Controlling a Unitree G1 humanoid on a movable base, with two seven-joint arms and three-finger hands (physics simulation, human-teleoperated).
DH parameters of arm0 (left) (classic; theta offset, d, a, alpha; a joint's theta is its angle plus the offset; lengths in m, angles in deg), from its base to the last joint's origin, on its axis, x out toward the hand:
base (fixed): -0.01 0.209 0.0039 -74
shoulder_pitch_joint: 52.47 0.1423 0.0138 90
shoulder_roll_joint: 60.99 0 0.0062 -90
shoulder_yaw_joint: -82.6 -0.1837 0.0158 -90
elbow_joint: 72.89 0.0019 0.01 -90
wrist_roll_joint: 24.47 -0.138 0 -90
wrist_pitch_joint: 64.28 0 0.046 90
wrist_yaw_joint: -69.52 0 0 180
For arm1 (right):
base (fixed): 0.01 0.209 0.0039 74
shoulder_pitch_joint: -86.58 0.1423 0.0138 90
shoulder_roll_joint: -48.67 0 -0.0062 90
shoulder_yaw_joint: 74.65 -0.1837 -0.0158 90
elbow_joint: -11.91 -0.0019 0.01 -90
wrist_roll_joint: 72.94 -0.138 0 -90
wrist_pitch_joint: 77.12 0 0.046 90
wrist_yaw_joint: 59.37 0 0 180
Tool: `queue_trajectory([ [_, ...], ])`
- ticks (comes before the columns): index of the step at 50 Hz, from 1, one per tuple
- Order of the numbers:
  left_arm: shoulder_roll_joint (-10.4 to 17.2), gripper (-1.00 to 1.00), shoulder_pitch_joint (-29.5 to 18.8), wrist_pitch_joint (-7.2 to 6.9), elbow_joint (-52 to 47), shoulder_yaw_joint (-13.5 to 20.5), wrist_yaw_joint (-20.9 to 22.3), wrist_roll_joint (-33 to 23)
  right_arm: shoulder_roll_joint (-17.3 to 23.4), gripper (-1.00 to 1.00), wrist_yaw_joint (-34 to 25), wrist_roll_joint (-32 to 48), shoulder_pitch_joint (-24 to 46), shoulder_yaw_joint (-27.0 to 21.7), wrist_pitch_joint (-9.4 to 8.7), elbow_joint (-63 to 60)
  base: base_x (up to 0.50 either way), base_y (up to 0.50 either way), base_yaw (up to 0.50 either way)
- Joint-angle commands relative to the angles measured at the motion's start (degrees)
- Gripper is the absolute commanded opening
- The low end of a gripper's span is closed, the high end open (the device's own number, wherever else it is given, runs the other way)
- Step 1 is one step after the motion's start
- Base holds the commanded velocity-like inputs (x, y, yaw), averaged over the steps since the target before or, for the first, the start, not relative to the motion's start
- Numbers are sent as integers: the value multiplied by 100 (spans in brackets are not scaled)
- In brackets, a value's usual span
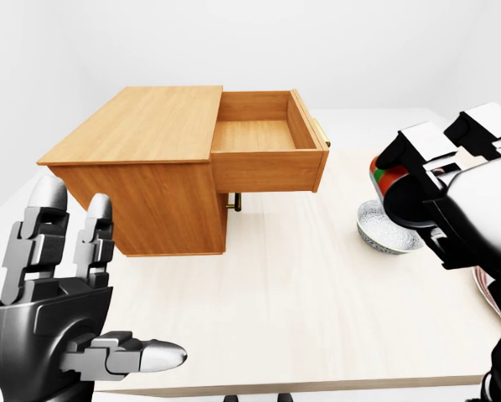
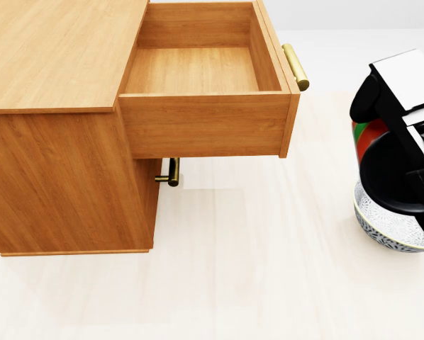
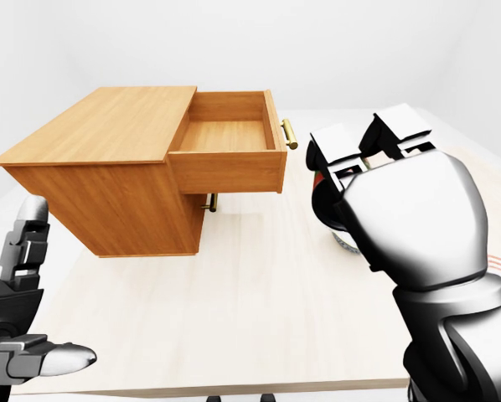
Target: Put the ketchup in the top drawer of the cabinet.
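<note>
A pale wooden table [image 1: 301,293] under white walls carries the cabinet [image 1: 142,167] toward its left edge, its top drawer [image 1: 263,138] pulled out and bare inside. The right hand [image 1: 451,201] holds the ketchup [image 1: 384,177] with fingers clamped round it, over the patterned bowl [image 2: 389,225] near the table's right edge. The left hand [image 1: 58,310] hovers at the near left corner, fingers spread apart.

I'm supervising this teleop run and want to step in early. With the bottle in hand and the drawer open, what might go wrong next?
The right hand hides most of the ketchup, so its grip is hard to judge; it might slip. The bottle hangs just above the bowl and may fall into it. On the way into the top drawer it may clip the handle.
</note>
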Motion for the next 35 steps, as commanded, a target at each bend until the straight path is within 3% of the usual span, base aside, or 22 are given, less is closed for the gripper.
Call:
queue_trajectory([
  [1, 158, 100, 31, 0, 0, -46, -148, 83, -880, -100, 0, 625, 507, 234, 0, -188, 0, 0, 0],
  [3, 125, 100, 5, 0, 0, -37, -124, 69, -1365, -100, 0, 701, 390, 68, 0, -188, 0, 0, 0],
  [5, 110, 100, 0, 0, -1, -30, -110, 63, -1469, -100, 0, 711, 371, 24, 0, -188, 0, 0, 0],
  [24, 106, 100, 11, 0, -1, -24, -96, 66, -1469, -100, 0, 759, 349, 100, 0, -188, 0, 0, 0],
  [27, 129, 100, 6, 0, 0, 25, -102, 120, -736, -100, 0, 1016, 547, 556, 0, -188, 0, 0, 0],
  [28, 137, 100, -5, 0, 0, 41, -111, 142, -191, -100, 0, 879, 691, 742, 0, -188, 0, 0, 0],
  [31, 177, 100, -7, 0, 0, 52, -146, 183, 759, -100, 0, 558, 1083, 892, 0, -28, 0, 0, 0],
  [32, 171, 100, -1, 0, 0, 68, -135, 198, 986, -100, 0, 270, 1660, 906, 0, 391, 0, 0, 0],
  [35, 197, 100, -4, 0, 0, 62, -160, 217, 1289, -100, 0, 12, 2432, 1096, 0, 985, 0, 0, 0],
])
